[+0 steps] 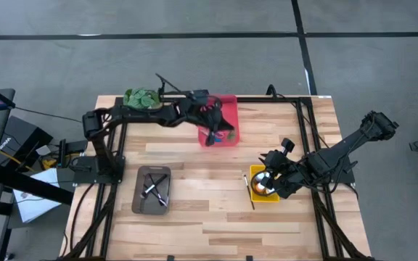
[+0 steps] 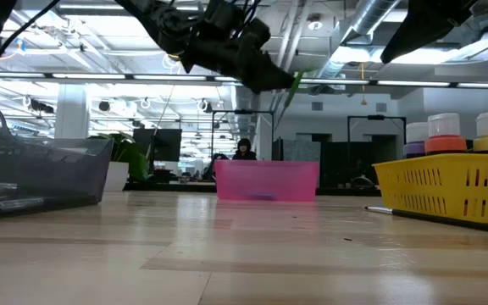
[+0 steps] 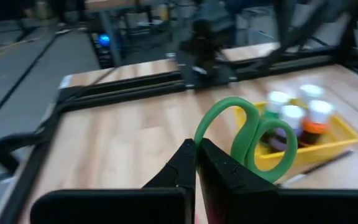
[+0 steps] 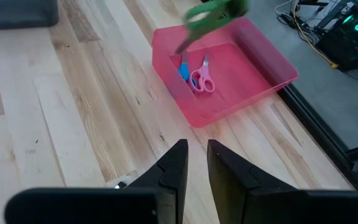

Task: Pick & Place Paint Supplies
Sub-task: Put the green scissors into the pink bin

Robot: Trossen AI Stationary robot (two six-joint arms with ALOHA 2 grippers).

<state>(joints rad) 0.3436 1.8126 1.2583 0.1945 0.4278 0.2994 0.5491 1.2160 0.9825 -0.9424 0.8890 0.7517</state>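
Pale wooden planking forms the tabletop (image 1: 216, 217), with an open workshop seen behind it. Green-handled scissors (image 3: 253, 140) are clenched by their handles in the left gripper (image 3: 196, 163), blades pointing down, and held in the air over the red plastic tray (image 4: 263, 81). Pink-handled scissors (image 4: 202, 79) and 1 blue-handled pair (image 4: 183, 70) lie directly beneath in that tray. The right gripper (image 4: 192, 163), its fingers slightly parted around nothing, hovers over the yellow basket (image 1: 255, 196) of paint bottles (image 2: 444, 129), well apart.

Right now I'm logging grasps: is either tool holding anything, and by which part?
The left tool holds green-handled scissors by the handles, blades sticking out, above the red tray. The right tool holds nothing.
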